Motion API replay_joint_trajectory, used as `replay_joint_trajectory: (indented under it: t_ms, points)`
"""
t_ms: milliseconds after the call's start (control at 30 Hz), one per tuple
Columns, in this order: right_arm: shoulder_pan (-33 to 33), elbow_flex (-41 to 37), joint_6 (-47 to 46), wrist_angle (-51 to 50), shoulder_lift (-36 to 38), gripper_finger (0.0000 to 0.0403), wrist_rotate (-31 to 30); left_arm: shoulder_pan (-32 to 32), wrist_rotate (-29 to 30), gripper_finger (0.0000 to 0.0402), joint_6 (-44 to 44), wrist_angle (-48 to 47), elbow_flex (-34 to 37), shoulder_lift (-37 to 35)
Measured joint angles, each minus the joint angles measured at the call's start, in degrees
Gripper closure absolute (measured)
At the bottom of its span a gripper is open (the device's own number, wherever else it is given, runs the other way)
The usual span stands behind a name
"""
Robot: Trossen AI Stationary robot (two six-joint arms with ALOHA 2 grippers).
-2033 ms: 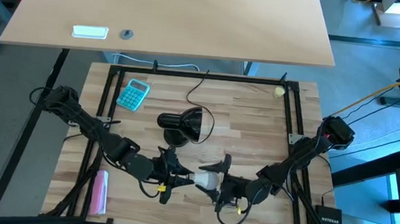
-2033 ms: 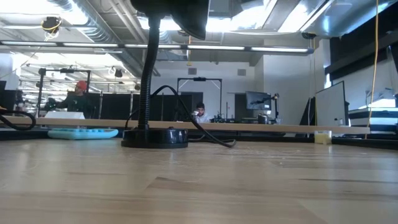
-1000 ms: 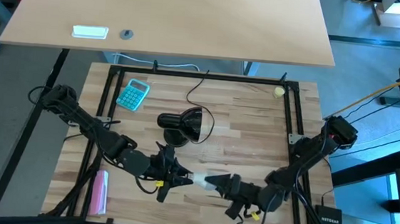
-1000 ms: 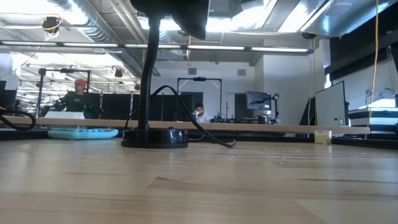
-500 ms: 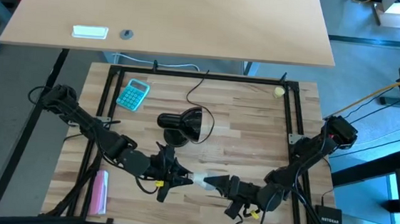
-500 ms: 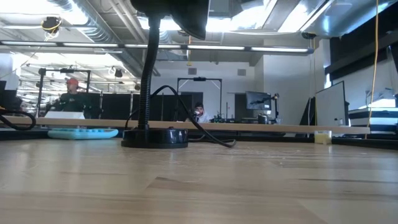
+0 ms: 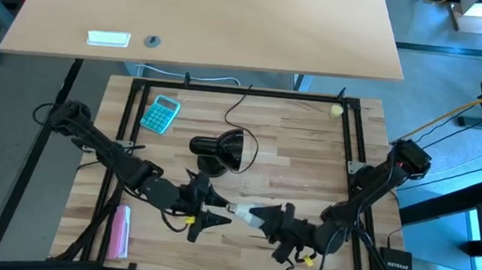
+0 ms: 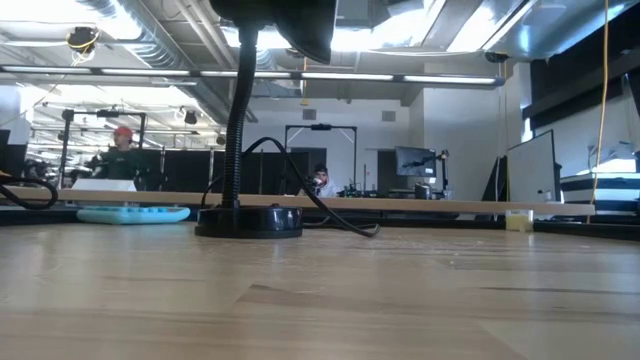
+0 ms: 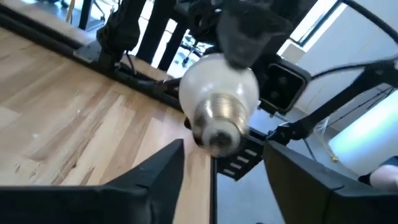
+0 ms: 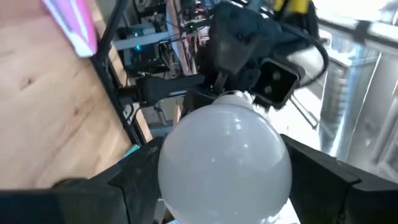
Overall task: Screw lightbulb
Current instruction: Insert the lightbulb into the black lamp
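Lightbulb [image 7: 255,214] position: held clear of the table [image 7: 308,158] near its front edge, lying roughly level, with the glass end toward the right arm and the metal screw base pointing toward the left arm. In the right wrist view the white glass [image 10: 225,165] is gripped between that arm's two dark fingers [image 10: 314,171], one on each side, so the right gripper [image 7: 281,223] is closed on the glass end. In the left wrist view the screw base [image 9: 219,127] is seen end-on between and just beyond the spread fingers [image 9: 165,168] of the left gripper [image 7: 206,212]; those fingers are parted wide and nothing is held by them. Contact between them and the base cannot be confirmed. Farther back, near the table centre, a black lamp [image 7: 222,151] is placed, its cord running toward the rear edge. A teal calculator [image 7: 161,113] is located at the rear left, and a small yellow ball [image 7: 336,111] at the rear right corner. Across the room in the low view, a person in a red cap [image 8: 122,150] is seen
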State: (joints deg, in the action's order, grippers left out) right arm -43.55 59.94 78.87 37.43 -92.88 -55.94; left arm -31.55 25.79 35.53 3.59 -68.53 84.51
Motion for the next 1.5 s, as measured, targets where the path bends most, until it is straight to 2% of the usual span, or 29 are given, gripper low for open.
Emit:
replay_joint_trajectory:
  t_ms: [200, 400, 633, 833, 1000, 1133, 1333, 1500]
  points:
    - [0.0, 0.0, -7.4, 0.0, 4.5, 0.0123, -1.5, -0.2, 1.6, 0.0133, -6.1, -3.2, 0.0, -6.6]
    - [0.1, 0.0, -14.7, -6.7, 10.8, 0.0123, -4.7, 1.1, 5.9, 0.0109, -13.6, -10.4, 0.0, -16.1]
    - [3.8, 0.0, -34.4, -25.5, 18.2, 0.0123, -4.7, 4.7, 11.2, 0.0108, -25.6, -18.6, 0.0, -24.1]
    - [9.7, 0.0, -50.9, -42.8, 23.0, 0.0123, 0.6, 12.0, 8.7, 0.0108, -26.8, -29.8, 0.0, -26.8]
    - [15.1, 0.0, -57.6, -51.1, 25.0, 0.0123, 5.4, 19.9, -1.1, 0.0108, -26.8, -38.9, -0.2, -26.1]
    - [18.8, 0.0, -58.8, -53.5, 25.6, 0.0123, 9.0, 24.9, -9.7, 0.0108, -29.9, -44.5, -4.2, -22.0]
    - [23.9, 0.0, -58.8, -55.0, 25.7, 0.0123, 13.5, 26.4, -11.0, 0.0108, -37.6, -55.2, -13.1, -12.7]
    - [26.1, 0.0, -59.1, -55.5, 25.7, 0.0123, 15.3, 26.4, -12.5, 0.0108, -38.6, -60.8, -19.4, -7.4]
